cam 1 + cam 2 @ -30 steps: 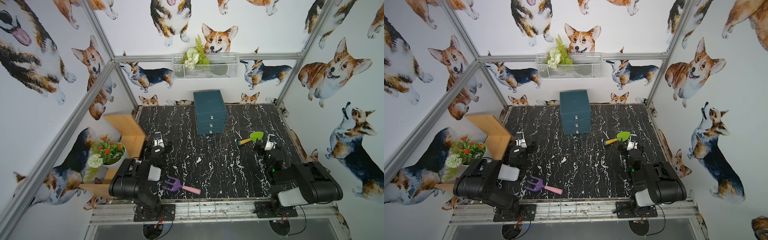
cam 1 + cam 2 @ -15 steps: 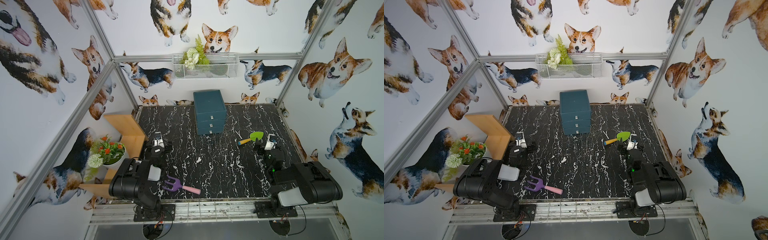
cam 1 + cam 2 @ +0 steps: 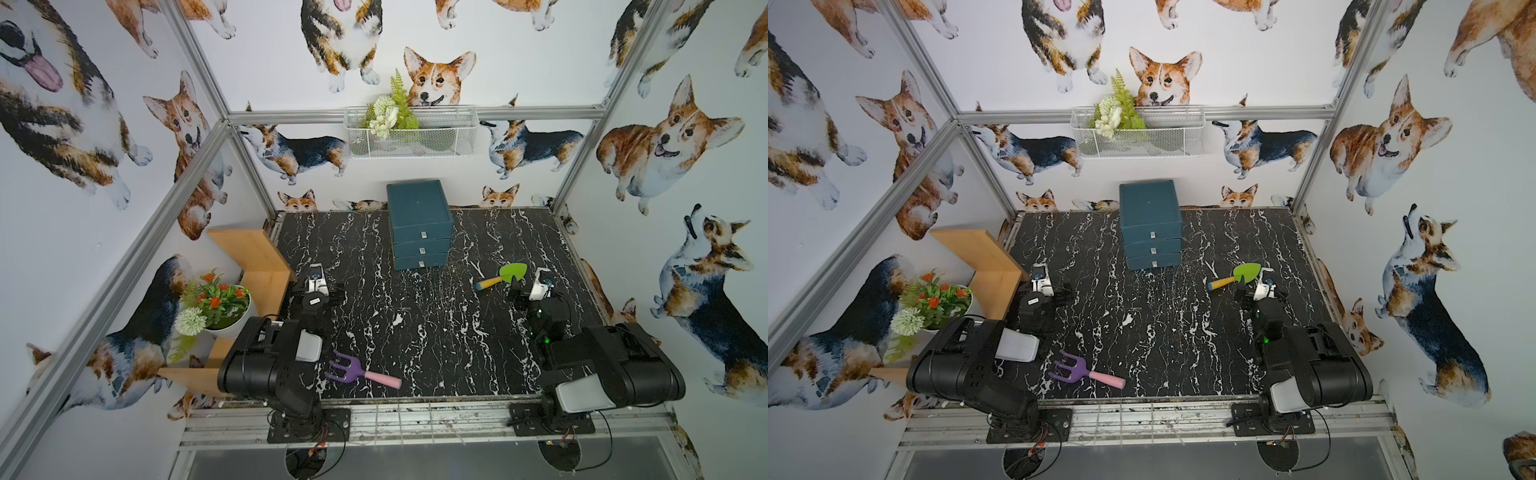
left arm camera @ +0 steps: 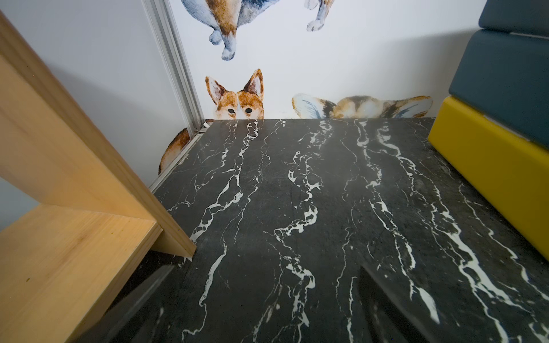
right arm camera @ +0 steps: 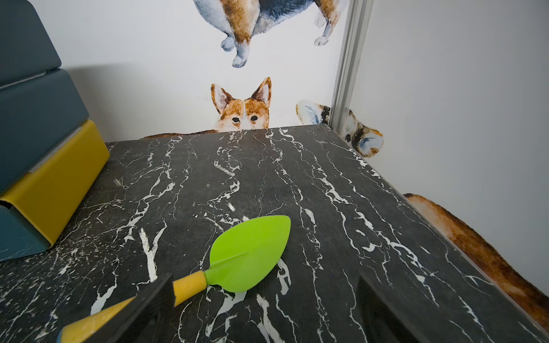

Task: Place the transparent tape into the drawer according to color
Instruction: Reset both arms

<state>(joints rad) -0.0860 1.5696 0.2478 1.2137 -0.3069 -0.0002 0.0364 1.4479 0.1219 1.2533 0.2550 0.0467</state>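
Evidently nothing has moved in the last second: both arms sit parked as before. The left tool [image 3: 319, 291] and right tool [image 5: 264, 308] stand wide open and empty. We find no transparent tape on the table [image 3: 415, 324], only a green trowel [image 3: 513, 273] and a purple rake [image 3: 347, 370]. The drawer chest [image 3: 419, 212] shows 3 shut drawers. Perhaps the rolls already lie inside, unseen, so sorting looks finished.

Corgi-print walls [image 3: 282, 70] enclose a seemingly marble black tabletop [image 3: 440, 332].
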